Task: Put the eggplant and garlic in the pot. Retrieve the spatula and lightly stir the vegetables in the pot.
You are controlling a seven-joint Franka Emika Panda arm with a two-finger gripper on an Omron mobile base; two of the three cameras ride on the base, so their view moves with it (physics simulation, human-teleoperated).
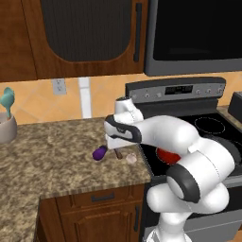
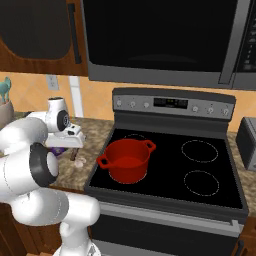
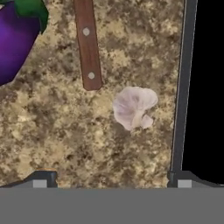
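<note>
My gripper (image 3: 111,180) is open and hovers above the granite counter, with nothing between its fingertips (image 3: 41,179). The pale garlic (image 3: 133,107) lies on the counter just ahead of the gap, a little right of centre. The spatula's brown wooden handle (image 3: 88,43) lies further ahead; its blade is out of frame. The purple eggplant (image 3: 15,43) sits at the upper left. In the left base view the eggplant (image 1: 99,152) and garlic (image 1: 131,159) lie near the counter's right end, under my hand. The red pot (image 2: 127,160) stands on the stove's front left burner, right of the garlic (image 2: 80,161).
The black cooktop (image 2: 200,150) begins right of the garlic, its metal edge (image 3: 180,87) close to my right fingertip. A teal utensil in a beige holder (image 1: 7,120) stands at the counter's far left. The microwave (image 2: 160,40) and cabinets hang overhead.
</note>
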